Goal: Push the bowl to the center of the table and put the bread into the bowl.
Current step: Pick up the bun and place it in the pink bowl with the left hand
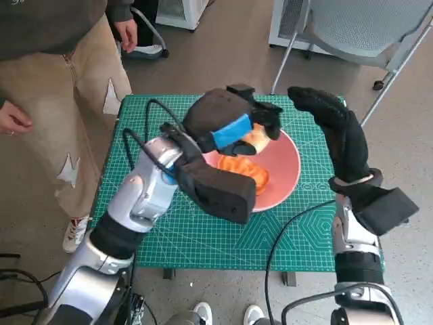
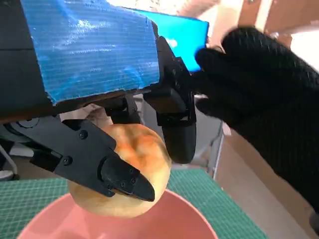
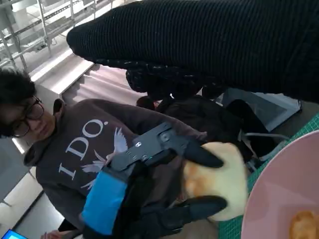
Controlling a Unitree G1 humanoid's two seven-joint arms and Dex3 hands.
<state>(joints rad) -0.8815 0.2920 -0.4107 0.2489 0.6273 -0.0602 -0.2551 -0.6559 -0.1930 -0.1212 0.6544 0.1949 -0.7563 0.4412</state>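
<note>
A pink bowl [image 1: 284, 169] sits near the middle of the green mat, with an orange-brown pastry [image 1: 245, 169] lying inside it. My left hand [image 1: 226, 122] holds a round pale bread roll [image 1: 258, 139] just above the bowl's far side. In the left wrist view the black fingers [image 2: 119, 174] clamp the roll [image 2: 134, 149] over the pink bowl rim [image 2: 169, 219]. The right wrist view shows the roll [image 3: 219, 179] beside the bowl [image 3: 284, 194]. My right hand [image 1: 338, 132] hovers with its fingers spread at the bowl's right, holding nothing.
The green cutting mat [image 1: 203, 230] covers the small table. A person [image 1: 67, 101] in beige trousers stands close at the table's left edge. A grey chair [image 1: 365, 34] stands behind the table's far right corner.
</note>
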